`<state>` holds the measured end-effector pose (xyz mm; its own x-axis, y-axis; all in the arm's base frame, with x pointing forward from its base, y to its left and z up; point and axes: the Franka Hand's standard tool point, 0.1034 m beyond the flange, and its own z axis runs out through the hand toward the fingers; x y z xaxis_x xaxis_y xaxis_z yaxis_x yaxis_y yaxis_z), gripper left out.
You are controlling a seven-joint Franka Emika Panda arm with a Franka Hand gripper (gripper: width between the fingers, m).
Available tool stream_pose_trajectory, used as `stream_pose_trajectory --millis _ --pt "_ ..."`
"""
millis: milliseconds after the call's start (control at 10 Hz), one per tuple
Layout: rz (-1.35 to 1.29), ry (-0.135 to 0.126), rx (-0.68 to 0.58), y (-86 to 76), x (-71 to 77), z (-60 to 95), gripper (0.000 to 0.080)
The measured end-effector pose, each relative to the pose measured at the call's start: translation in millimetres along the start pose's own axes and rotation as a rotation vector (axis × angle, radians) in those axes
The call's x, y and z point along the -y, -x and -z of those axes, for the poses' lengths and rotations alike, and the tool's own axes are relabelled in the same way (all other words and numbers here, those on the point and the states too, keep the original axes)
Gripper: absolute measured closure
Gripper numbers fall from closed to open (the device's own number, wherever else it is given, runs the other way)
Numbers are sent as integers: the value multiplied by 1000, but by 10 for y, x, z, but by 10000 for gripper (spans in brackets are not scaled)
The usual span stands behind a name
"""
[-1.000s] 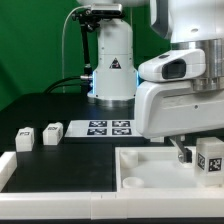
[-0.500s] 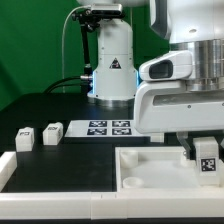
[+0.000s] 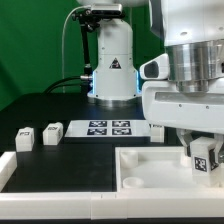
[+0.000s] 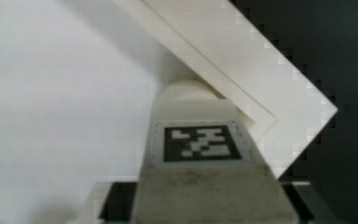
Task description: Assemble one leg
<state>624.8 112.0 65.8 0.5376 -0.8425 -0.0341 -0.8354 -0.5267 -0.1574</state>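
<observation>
Jaws of my gripper (image 3: pixel 204 160) are clamped on the leg (image 3: pixel 205 157), holding it upright over the tabletop (image 3: pixel 150 170) near its corner at the exterior view's right.

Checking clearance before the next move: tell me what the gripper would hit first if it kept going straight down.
The gripper, holding a leg, would likely press that leg onto the tabletop near its corner; depth is unclear.
</observation>
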Motion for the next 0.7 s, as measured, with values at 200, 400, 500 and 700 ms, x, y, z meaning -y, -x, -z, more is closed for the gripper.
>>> stream_pose_trajectory --millis 200,400,500,700 --pt "-271 -1 14 8 -5 -2 509" --pt "-367 0 14 18 -2 -4 509" --pt "-320 0 14 19 -3 -7 447" --pt "-262 1 13 41 6 -10 277"
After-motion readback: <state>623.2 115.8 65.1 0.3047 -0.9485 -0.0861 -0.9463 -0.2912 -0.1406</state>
